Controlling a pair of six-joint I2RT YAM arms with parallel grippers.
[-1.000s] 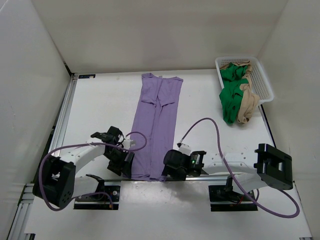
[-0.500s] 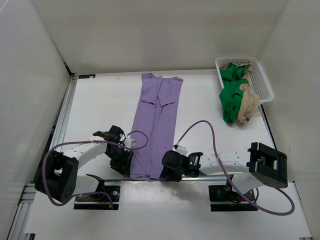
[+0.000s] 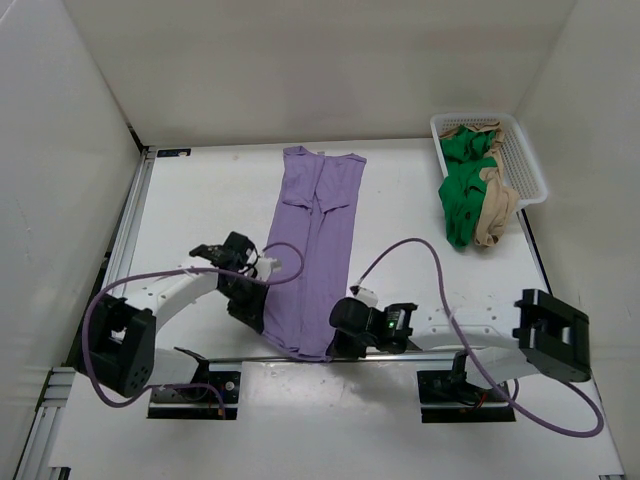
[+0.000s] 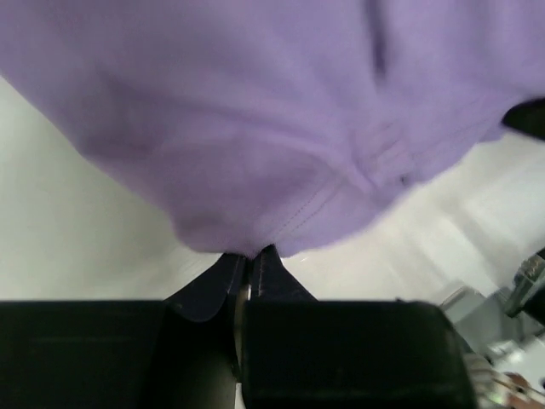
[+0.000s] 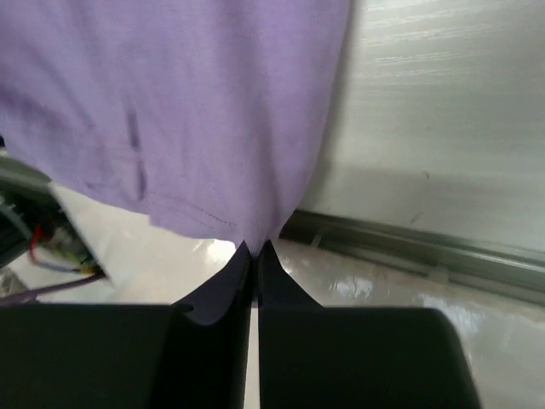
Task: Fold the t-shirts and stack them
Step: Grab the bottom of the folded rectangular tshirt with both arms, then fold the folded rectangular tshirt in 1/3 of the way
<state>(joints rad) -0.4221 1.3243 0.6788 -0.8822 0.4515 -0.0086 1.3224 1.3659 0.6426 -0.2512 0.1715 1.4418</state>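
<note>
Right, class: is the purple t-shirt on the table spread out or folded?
Folded lengthwise: the purple t-shirt lies as a narrow strip, no sleeves sticking out.

Shirt (image 3: 315, 240) lies lengthwise mid-counter (image 3: 200, 220). Left pincer (image 3: 252, 314) at its near-left corner, right pincer (image 3: 334, 346) at its near-right. Basket (image 3: 527, 150) far right, two more shirts (image 3: 462, 195) in it, spilling over its near rim.

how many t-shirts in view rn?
3. Lavender t-shirt lies lengthwise mid-scene, near hem pinched by left tool and right tool. Green t-shirt and tan t-shirt are bunched in the white basket, far right; more could hide beneath.
</note>
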